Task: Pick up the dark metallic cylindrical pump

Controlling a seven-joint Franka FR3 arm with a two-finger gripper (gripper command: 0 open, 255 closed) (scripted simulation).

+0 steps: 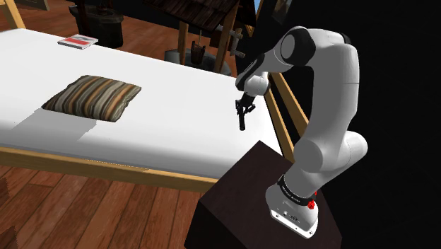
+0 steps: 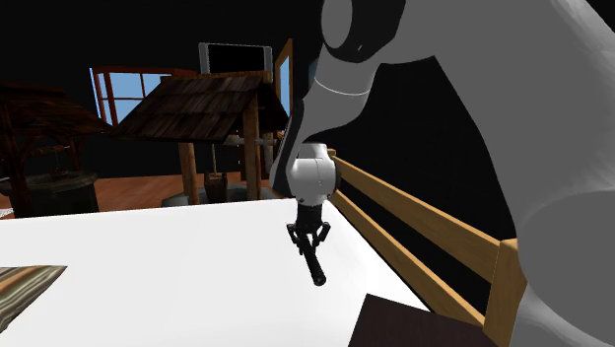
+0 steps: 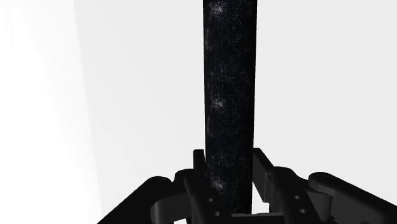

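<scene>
Find the dark, speckled cylindrical pump (image 3: 230,83) between the two fingers of the all-black claw (image 3: 230,173). The claw pinches the pump at one end, and the rest of the cylinder projects straight out beyond the fingertips. In the shoulder view, the pump hangs below the claw and points down at the white mattress (image 1: 177,134). You cannot tell whether its free end touches the mattress.

The light wooden bed rail (image 1: 277,117) runs just beside the claw, on the side nearer the arm. The dark box stand (image 1: 240,191) sits under the arm's base, past the mattress edge. The brown striped cushion (image 1: 93,97) lies well apart from the claw, toward the shoulder view's left. The red-and-white book (image 1: 78,42) lies farther still, beyond the cushion. A wooden roofed well (image 2: 212,113) stands behind the claw in the second exterior view.
</scene>
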